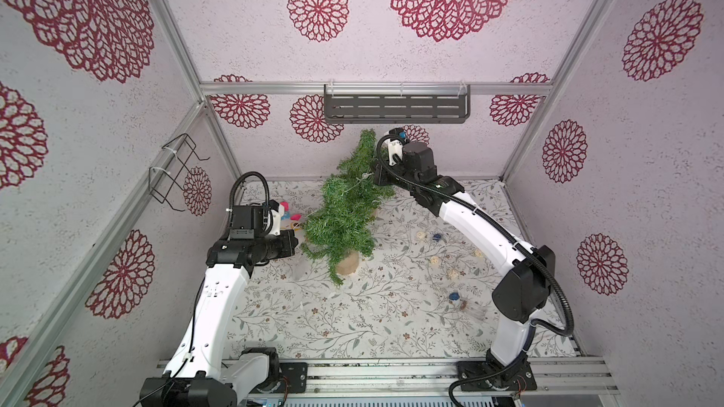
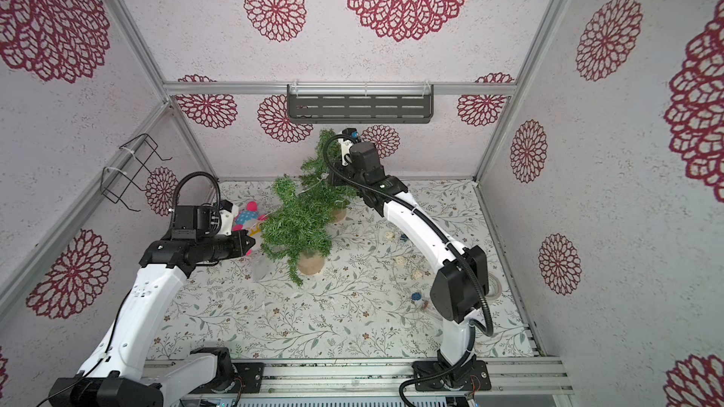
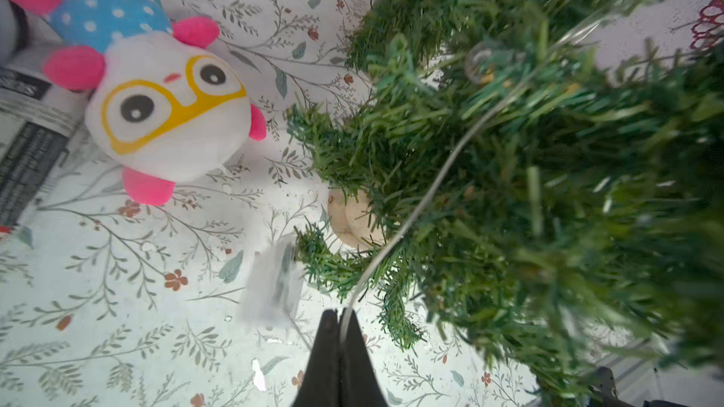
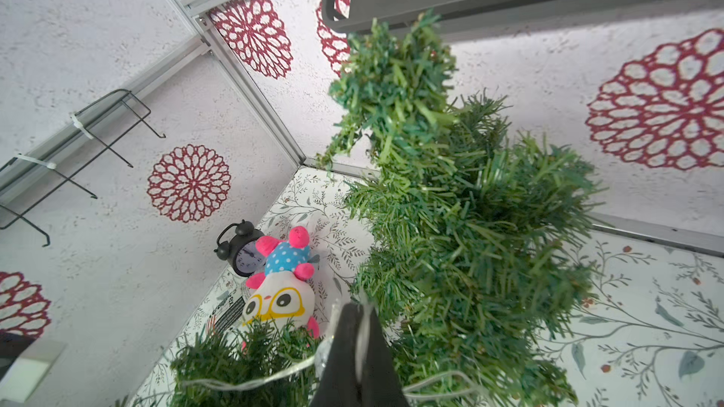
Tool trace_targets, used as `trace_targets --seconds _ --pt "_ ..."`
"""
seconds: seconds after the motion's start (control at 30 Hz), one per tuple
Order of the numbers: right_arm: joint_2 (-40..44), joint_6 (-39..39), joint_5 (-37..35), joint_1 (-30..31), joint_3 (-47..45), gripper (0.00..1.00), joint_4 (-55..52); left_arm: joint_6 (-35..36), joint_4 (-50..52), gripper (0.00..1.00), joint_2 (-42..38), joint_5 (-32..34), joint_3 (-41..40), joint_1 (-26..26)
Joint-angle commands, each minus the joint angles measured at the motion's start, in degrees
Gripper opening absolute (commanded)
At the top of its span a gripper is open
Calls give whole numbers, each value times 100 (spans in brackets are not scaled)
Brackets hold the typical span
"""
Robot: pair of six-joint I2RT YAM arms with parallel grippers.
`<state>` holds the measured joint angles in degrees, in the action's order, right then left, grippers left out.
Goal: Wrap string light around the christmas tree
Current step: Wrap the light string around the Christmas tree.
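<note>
Starting at the far left corner of the table (image 1: 352, 326), a black alarm clock (image 4: 245, 254) and a plush toy (image 3: 168, 111) in yellow glasses are seen lying clear of the work. A folded printed paper (image 3: 27, 142) lies beside them. Its print, and a black label near the toy, are too blurred to be read, and no other writing is found.

Just right of the toy, the left gripper (image 3: 339, 315) is held low, its jaws pinched narrow on the wire of the string light (image 3: 431, 185). This end is judged to be anchored there so that the wire is kept taut while the far end is led around. The clear battery box (image 3: 272, 287), blurred, appears to hang from the wire beneath the gripper. It is near the wooden base (image 1: 346, 264) of the nearer christmas tree (image 1: 341, 221).

From those jaws the wire is run up across that tree's upper branches, one round bulb (image 1: 366, 176) showing. It ends at the right gripper (image 4: 358, 311), which is held high beside the farther christmas tree (image 1: 362, 158) near the back edge and is likewise closed tight on the wire. The high hold is judged to be meant for clearing the branches.

Toward the right edge, small pale balls (image 1: 421, 235) lie scattered, well apart from both trees.
</note>
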<state>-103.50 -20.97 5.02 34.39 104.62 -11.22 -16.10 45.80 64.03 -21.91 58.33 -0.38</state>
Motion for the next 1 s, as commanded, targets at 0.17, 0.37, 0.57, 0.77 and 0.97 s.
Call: trace_targets --seconds 0.17,0.37,0.57,0.77,0.97 --pt "1035 288 -403 -262 -599 0 173 -549 -1162 0 -102 -328 -369 -427" --pt "1413 195 -611 -268 -1604 0 323 -666 -1554 8 63 -270 -646 -559" --pt "1710 -318 -407 -151 -2568 0 744 -444 -1174 26 -257 -231 -522 -551" --pt "1895 -468 -508 50 -2945 0 688 -348 -407 39 -689 7 -393 -551" --pt "2332 -455 -570 50 -3381 0 265 -521 42 43 -1348 342 -390 -630"
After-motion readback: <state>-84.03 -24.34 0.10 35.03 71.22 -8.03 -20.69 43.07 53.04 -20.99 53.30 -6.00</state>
